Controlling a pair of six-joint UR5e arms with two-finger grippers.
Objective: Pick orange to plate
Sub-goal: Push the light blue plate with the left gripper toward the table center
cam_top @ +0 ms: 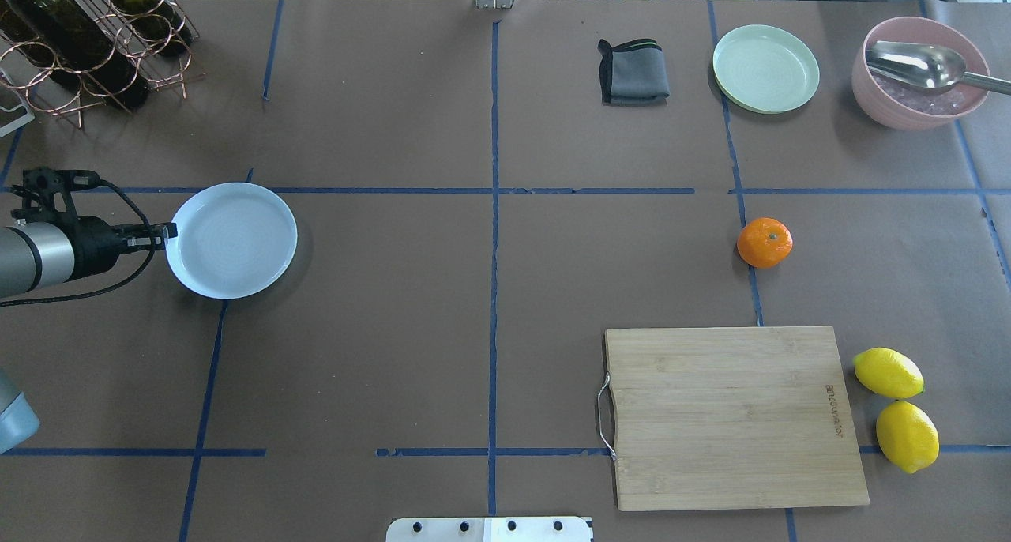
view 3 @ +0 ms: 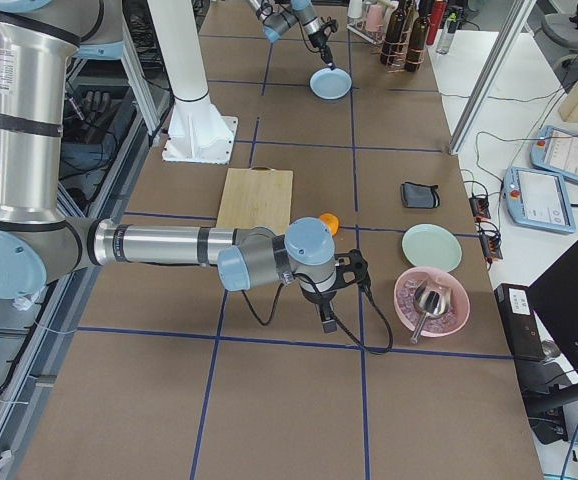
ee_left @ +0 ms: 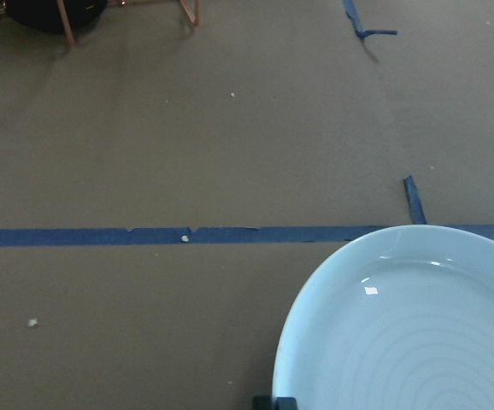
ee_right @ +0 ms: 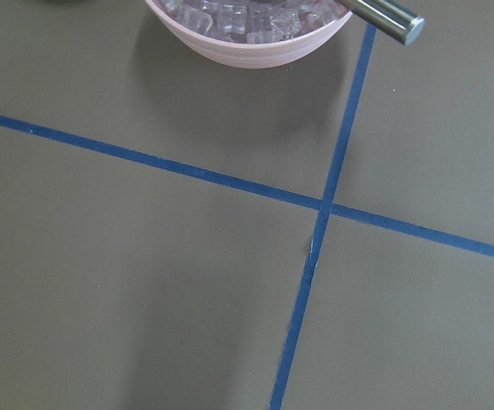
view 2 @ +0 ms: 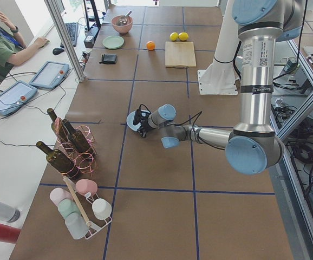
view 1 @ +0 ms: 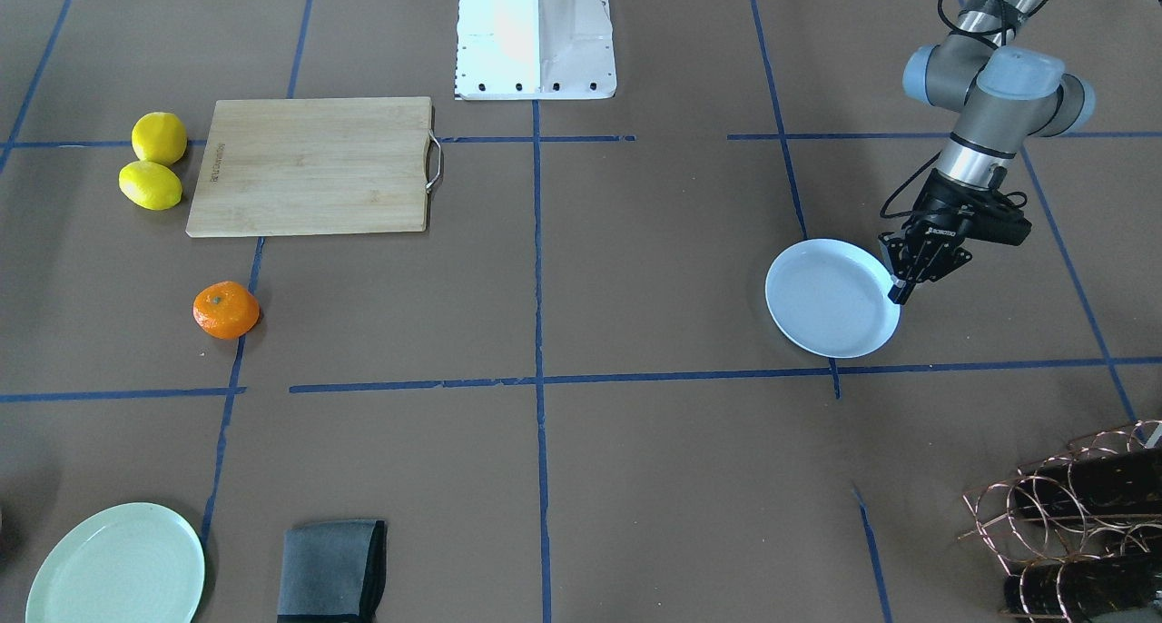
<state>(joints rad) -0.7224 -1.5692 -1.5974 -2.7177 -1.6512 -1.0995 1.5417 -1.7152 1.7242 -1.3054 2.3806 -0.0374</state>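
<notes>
Bare table [cam_top: 490, 289] runs wide open between orange [cam_top: 764, 242] and plate [cam_top: 231, 240]; cutting board [cam_top: 731, 415] sits on the orange's near side.

Brown table [cam_top: 395, 329] under bluish plate [cam_top: 231, 240], orange [cam_top: 764, 242], lemons [cam_top: 888, 373], cutting board [cam_top: 731, 415], cloth [cam_top: 633, 72], green plate [cam_top: 765, 69].

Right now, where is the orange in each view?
Front-facing: orange at left, below the board.
Overhead: orange at right, above the board.
Exterior left: orange top centre, left of the board.
Exterior right: orange centre, partly hidden.
Left wrist: not in it.
Right wrist: not in it.
Landmark: the board.
</notes>
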